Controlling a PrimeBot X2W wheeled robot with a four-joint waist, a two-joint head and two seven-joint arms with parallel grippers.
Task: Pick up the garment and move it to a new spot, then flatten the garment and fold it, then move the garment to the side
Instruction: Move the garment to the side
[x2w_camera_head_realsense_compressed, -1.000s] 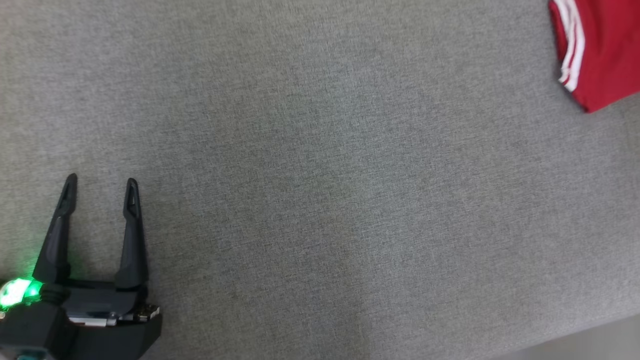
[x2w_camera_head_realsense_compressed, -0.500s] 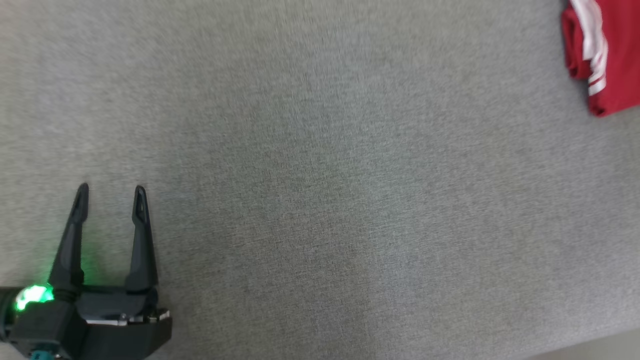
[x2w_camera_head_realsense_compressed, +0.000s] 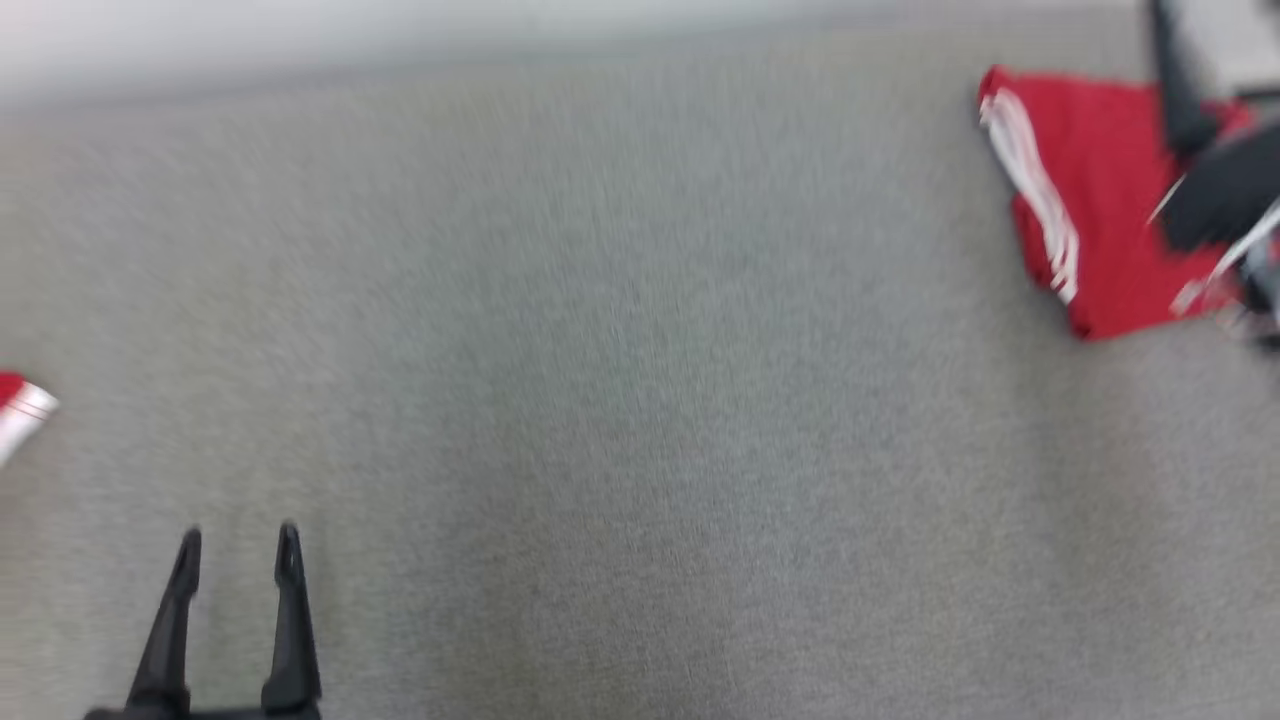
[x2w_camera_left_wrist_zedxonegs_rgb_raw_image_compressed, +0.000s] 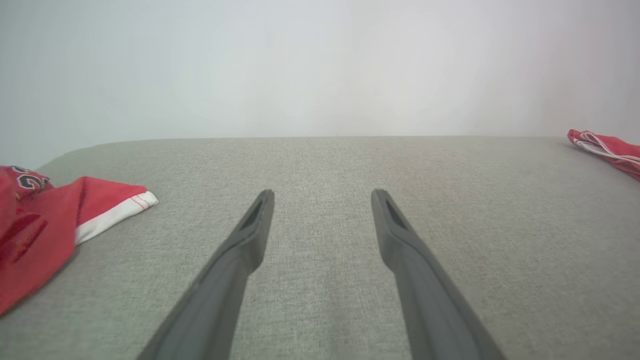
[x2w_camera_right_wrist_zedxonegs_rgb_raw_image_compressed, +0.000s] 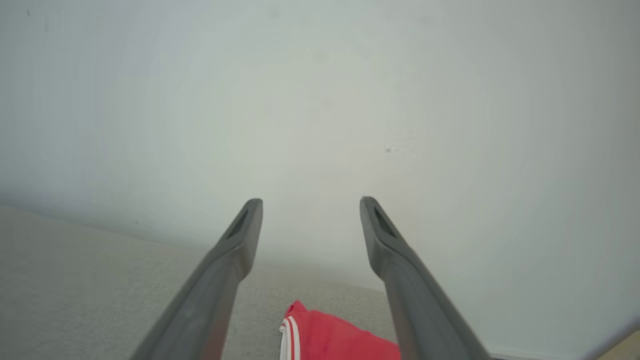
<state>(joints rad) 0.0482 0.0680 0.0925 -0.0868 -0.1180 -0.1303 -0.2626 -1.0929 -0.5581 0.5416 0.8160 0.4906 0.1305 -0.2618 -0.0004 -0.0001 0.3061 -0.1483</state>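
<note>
A folded red garment with white side stripes lies at the far right of the grey fabric surface; its far left corner shows in the right wrist view, and it sits at the far right edge of the left wrist view. My right gripper is open, held above the garment and holding nothing; in the head view it is a dark blur over the cloth. My left gripper stands open and empty at the lower left, its fingers just over bare fabric.
A second red garment with a white hem lies to the left of my left gripper, just showing at the left edge of the head view. A pale wall rises behind the surface's far edge.
The head camera has tilted up, so the whole picture slid down and blurred. The far edge, the second garment and my right gripper over the folded garment have come into view.
</note>
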